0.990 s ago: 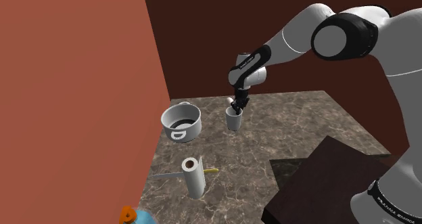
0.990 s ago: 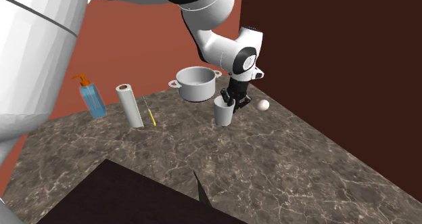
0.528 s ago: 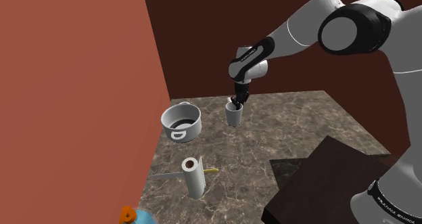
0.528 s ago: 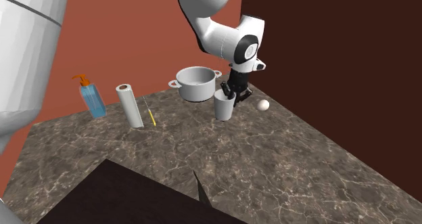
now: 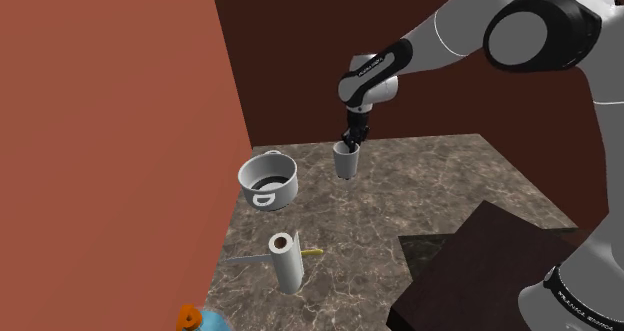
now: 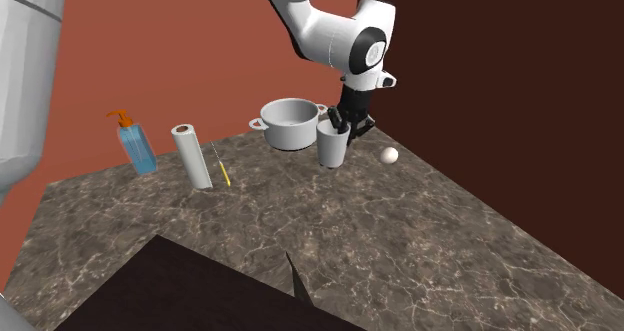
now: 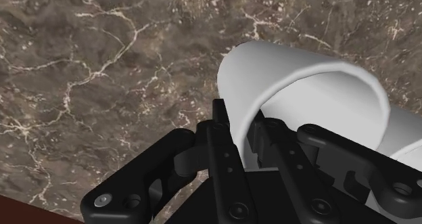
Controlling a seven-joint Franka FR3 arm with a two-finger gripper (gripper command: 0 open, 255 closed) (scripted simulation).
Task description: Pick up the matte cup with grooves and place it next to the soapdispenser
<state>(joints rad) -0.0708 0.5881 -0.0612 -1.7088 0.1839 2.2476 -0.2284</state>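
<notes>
Shoulder view first: we see the plain white tapered cup [image 5: 346, 162] higher than it was a second ago, when it stood on the brown marbled stone counter [image 5: 440, 184]. It now hangs off that surface under the black two-finger gripper [image 5: 350, 143]. The arm has risen with it, and in the second exterior view the cup [image 6: 333, 147] has drifted up and a little toward the grey two-handled pot [image 6: 290, 124], which it now overlaps in that view.

In the wrist view the gripper [image 7: 240, 131] is closed almost fully. Its fingers [image 7: 220, 121] pinch one wall of the cup [image 7: 304, 87] at the rim, one finger outside and one inside. The cup looks smooth here; we cannot make out any grooves.

We judge the pick-up done and the carry about to begin. The blue soap dispenser with the orange pump [image 6: 137, 144] stands well apart from the cup, beyond the pot and the upright white paper roll [image 6: 192, 156], with a thin yellow stick [image 6: 222, 171] lying near the roll. We think the cup must travel over or around these. A rim pinch on one wall could let the cup swing or slip, so a steady carry seems wise.
</notes>
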